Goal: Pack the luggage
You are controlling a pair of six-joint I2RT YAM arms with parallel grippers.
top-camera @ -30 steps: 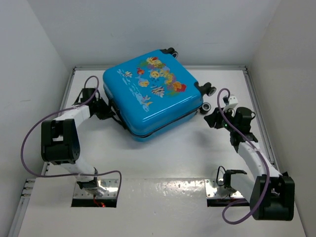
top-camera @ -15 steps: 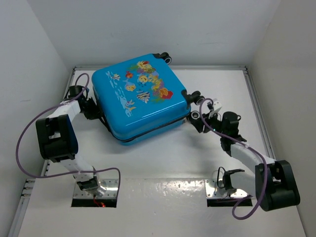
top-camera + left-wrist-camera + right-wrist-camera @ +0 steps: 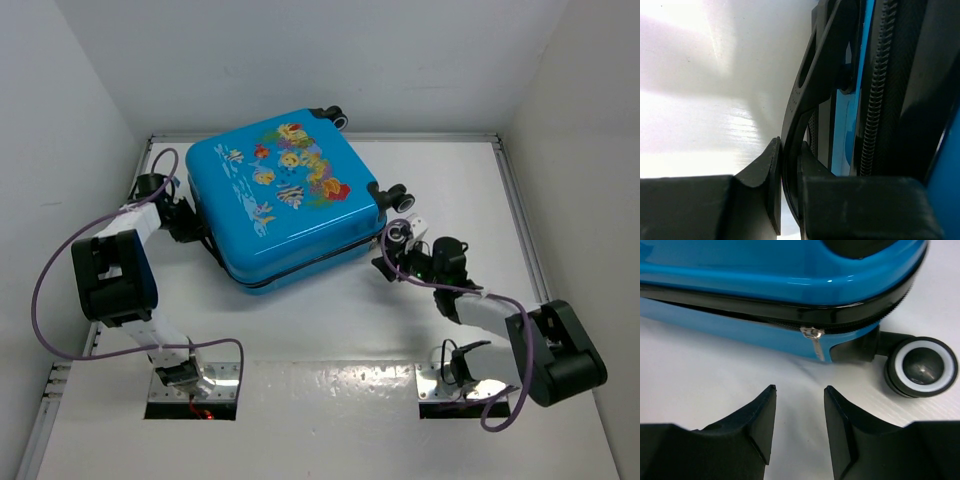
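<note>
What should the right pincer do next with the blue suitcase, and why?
Probably ease forward and pinch the zipper pull: the right pincer hangs open just short of it, while the left pincer clamps the black handle of the suitcase.

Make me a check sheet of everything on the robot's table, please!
Surface: white table, glossy.
Job's things: luggage, blue, lying flat, shells together, fish print up.
Clutter: nothing seen.
Grippers: left gripper shut on the black handle; right gripper open, holding nothing, facing the zipper pull beside a wheel.
Cables: purple cables loop along both arms.
Surroundings: white walls on three sides.
</note>
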